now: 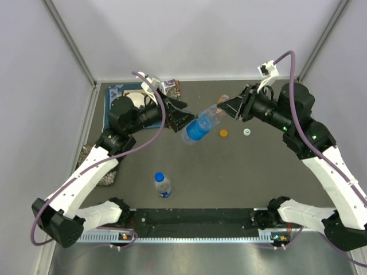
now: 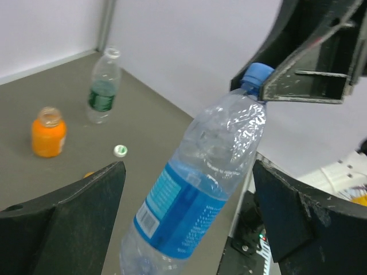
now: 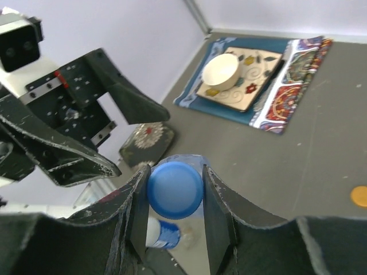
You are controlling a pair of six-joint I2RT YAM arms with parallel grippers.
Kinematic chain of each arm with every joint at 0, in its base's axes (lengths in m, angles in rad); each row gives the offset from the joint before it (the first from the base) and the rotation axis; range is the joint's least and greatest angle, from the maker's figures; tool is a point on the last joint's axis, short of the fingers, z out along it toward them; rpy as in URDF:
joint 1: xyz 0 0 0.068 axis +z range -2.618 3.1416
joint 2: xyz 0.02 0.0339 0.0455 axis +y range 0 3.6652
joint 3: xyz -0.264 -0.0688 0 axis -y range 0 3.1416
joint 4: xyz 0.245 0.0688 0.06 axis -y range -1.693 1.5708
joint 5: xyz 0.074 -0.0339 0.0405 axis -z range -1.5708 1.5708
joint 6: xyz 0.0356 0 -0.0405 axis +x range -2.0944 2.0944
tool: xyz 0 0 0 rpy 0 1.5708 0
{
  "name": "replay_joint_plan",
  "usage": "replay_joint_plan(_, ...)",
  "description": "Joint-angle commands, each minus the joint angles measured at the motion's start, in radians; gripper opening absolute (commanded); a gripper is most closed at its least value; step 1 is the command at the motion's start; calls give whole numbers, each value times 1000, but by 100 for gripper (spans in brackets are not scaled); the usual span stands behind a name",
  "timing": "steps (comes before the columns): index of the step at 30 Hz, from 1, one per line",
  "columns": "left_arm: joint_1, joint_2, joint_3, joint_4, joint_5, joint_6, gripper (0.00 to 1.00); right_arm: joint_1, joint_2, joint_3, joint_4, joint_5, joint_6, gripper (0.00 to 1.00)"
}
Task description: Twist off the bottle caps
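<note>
A clear bottle with a blue label (image 1: pixel 200 126) hangs tilted above the table between both arms. My right gripper (image 1: pixel 227 107) is shut on its blue cap (image 3: pixel 174 192), one finger on each side. My left gripper (image 1: pixel 185 114) is open, its fingers (image 2: pixel 63 229) wide apart around the bottle's lower body (image 2: pixel 189 200), with a gap on the left side. A second blue-label bottle (image 1: pixel 163 184) stands capped near the front. The short orange bottle (image 2: pixel 49 132) and the greenish bottle (image 2: pixel 103 86) stand uncapped. A white cap (image 1: pixel 246 132) and an orange cap (image 1: pixel 223 133) lie loose on the table.
A patterned placemat (image 1: pixel 117 94) with a white bowl (image 3: pixel 222 71) lies at the back left. A patterned bag (image 1: pixel 92 163) sits at the left edge. Walls close in the back and sides.
</note>
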Motion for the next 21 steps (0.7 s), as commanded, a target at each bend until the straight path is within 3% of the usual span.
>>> replay_joint_plan(1,4,-32,-9,175,219,-43,99,-17,-34,48,19,-173,52,0)
replay_joint_plan(7,4,-48,-43,225,355,-23,99,-19,-21,85,38,-236,78,0)
replay_joint_plan(21,4,-46,-105,185,421,20,98,-19,38,137,131,-353,150,0)
